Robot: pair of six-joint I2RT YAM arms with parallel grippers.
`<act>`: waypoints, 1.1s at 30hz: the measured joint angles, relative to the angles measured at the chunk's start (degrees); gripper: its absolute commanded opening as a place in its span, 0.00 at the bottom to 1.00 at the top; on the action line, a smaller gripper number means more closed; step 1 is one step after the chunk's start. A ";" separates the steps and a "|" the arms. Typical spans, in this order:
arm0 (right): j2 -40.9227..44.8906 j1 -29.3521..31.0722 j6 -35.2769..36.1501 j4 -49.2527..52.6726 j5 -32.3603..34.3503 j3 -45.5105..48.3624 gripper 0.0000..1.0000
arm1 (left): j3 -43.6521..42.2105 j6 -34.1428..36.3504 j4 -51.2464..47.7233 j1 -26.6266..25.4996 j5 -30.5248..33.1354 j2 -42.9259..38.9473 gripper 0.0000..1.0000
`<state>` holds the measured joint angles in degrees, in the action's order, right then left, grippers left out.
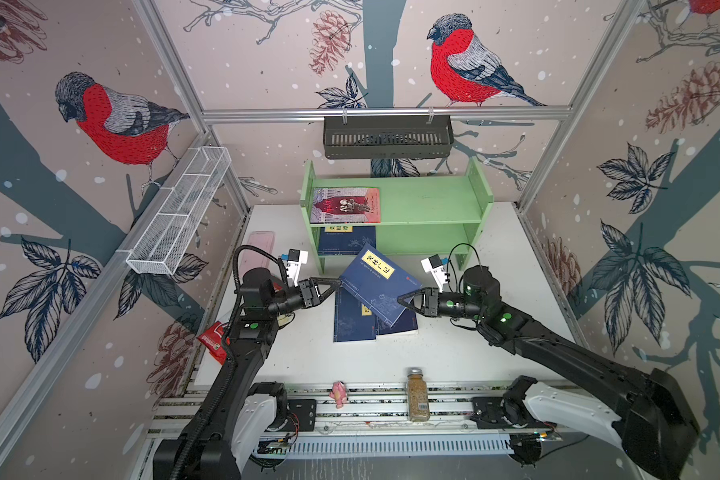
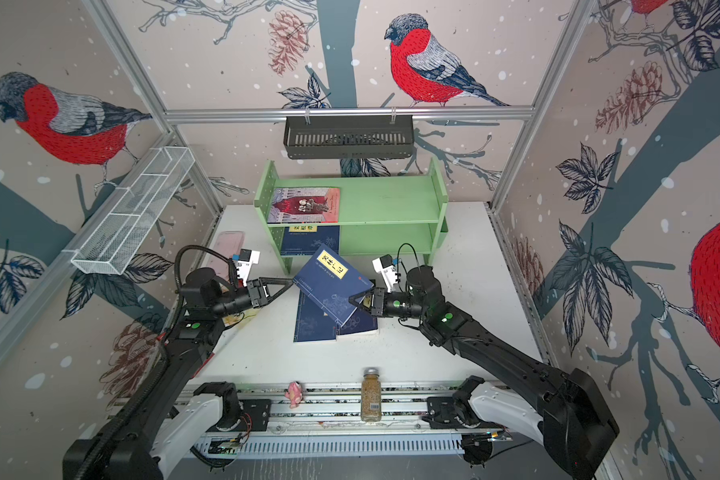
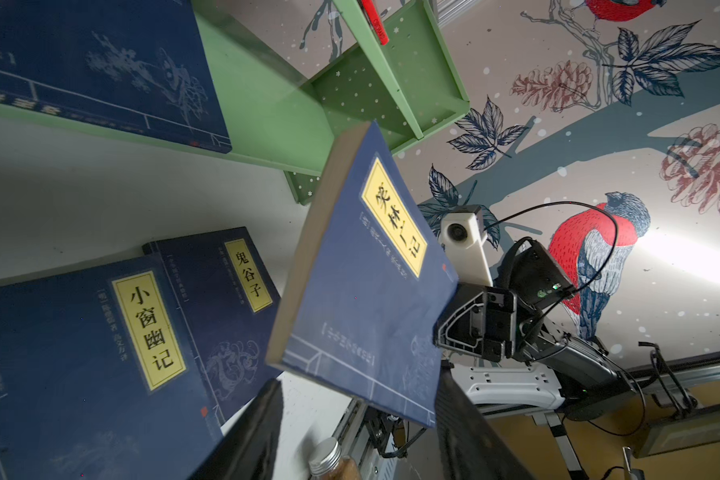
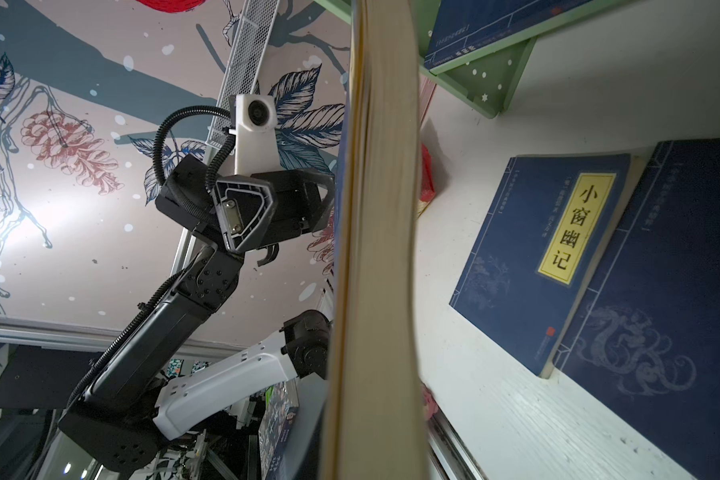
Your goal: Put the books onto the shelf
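A navy book [image 1: 377,284] [image 2: 329,286] with a yellow label hangs tilted above the table. My right gripper [image 1: 404,301] [image 4: 371,449] is shut on its near right corner, and its page edge [image 4: 375,249] fills that wrist view. My left gripper [image 1: 335,284] [image 3: 358,386] stands open at the book's left corner, which lies just beyond its fingertips. The green shelf [image 1: 433,203] [image 2: 391,203] holds a pink-red book [image 1: 346,204] on its top tier. A navy book [image 1: 347,240] [image 3: 100,62] lies on the lower tier. Two navy books [image 1: 352,320] [image 1: 400,324] overlap on the table under the held one.
A black slotted basket [image 1: 387,137] hangs on the back rail above the shelf. A white mesh basket [image 1: 184,208] hangs on the left wall. A pink slab [image 1: 258,245] and a red packet [image 1: 213,338] lie at the left. A spice jar [image 1: 417,395] and a pink figure [image 1: 339,394] stand at the front edge.
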<state>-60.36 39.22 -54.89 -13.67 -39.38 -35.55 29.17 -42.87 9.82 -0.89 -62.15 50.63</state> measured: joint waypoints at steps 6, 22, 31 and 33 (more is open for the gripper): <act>0.83 -1.05 1.64 1.70 -2.84 -1.01 0.05 | -0.94 1.16 0.02 0.28 -0.61 -1.03 0.65; -2.49 -1.38 3.82 1.29 -11.41 -1.73 0.04 | -2.60 -4.04 12.11 0.28 -10.34 7.10 0.54; -7.54 -1.40 7.93 2.19 -14.93 -3.65 0.05 | -4.20 -12.57 19.91 0.31 -12.96 6.71 0.19; -8.33 -1.44 8.59 2.49 -15.43 -3.98 0.06 | -4.31 -13.05 20.04 0.31 -13.14 6.47 0.09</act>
<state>-68.69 37.78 -46.30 -11.18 -54.81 -39.53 24.86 -55.92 29.87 -0.58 -75.29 57.10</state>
